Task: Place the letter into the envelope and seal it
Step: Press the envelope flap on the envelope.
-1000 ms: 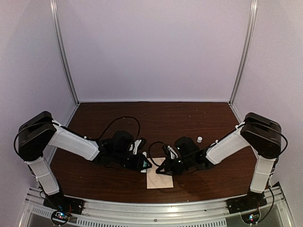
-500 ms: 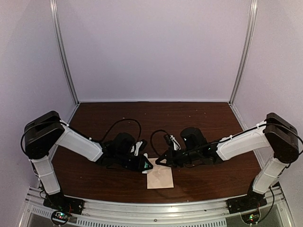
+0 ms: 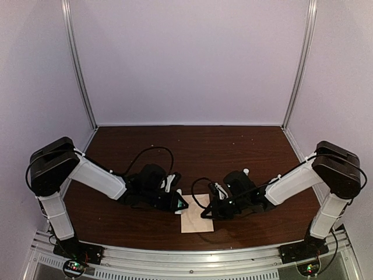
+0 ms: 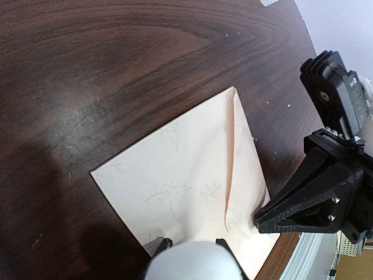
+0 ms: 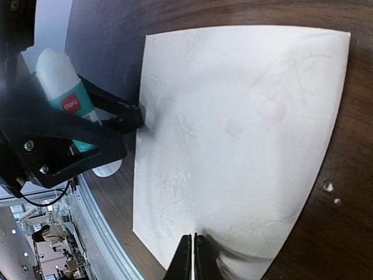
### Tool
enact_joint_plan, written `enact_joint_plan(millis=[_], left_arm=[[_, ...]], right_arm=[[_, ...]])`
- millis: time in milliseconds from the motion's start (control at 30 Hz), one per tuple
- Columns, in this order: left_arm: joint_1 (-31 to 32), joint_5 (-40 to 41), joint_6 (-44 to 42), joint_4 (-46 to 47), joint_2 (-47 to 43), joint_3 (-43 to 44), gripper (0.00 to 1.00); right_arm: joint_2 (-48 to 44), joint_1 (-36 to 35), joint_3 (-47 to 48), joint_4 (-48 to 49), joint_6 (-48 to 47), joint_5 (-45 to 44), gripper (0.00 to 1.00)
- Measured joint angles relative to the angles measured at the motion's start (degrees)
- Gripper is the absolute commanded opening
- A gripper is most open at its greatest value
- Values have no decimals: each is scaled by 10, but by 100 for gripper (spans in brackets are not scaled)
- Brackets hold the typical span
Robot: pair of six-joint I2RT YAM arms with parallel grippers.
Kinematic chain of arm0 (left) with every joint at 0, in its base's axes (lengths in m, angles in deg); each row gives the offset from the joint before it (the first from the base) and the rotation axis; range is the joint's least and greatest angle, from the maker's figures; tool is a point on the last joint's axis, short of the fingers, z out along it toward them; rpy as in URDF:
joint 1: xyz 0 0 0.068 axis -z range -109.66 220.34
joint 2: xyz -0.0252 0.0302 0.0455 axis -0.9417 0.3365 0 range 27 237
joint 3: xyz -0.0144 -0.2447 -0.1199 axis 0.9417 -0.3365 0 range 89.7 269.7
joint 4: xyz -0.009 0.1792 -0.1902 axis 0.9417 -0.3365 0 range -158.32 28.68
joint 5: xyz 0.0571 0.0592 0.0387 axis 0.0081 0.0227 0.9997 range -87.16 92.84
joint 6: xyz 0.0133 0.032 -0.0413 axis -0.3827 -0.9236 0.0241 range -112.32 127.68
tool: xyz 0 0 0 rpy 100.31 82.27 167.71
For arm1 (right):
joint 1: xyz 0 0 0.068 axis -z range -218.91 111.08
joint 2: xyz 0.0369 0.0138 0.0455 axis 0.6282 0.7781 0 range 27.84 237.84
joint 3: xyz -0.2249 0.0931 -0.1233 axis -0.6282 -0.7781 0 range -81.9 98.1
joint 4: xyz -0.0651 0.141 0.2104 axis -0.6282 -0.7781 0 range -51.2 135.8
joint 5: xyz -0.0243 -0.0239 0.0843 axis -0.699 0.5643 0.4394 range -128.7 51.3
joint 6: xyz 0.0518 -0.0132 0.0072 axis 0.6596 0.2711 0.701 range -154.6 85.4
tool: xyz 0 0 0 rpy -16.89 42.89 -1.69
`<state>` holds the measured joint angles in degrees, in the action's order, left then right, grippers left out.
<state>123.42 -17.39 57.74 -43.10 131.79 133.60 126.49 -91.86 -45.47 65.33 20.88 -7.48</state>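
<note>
The pale beige-pink envelope [image 3: 197,221] lies flat near the table's front edge, and in the left wrist view one fold of it [image 4: 198,175] stands slightly raised. My left gripper [image 3: 180,205] sits at its left corner, shut on a white glue stick [image 5: 61,87] with a teal label. My right gripper [image 3: 207,213] is shut, its tips [image 5: 191,251] resting on the envelope's [image 5: 239,128] edge with nothing between them. From the left wrist its black tip [image 4: 259,220] touches the paper. The letter does not show.
A small white cap [image 3: 245,171] stands on the dark wooden table [image 3: 245,146] behind the right arm. A metal rail [image 3: 192,256] runs along the front edge, close to the envelope. Pale walls close in the back and both sides.
My right arm swung up and out, then came back down, and its shut tips now sit lower on the envelope's right part. The left gripper with the glue stick barely moved.
</note>
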Motion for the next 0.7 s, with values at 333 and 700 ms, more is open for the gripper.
enact_joint_plan(millis=[333,700], left_arm=[[0,-1,2,4,0,-3,0],[0,-1,5,7,-2,-5,0]], right_arm=[[42,0,7,48,6,16,3],[71,0,26,77,17,25,1]])
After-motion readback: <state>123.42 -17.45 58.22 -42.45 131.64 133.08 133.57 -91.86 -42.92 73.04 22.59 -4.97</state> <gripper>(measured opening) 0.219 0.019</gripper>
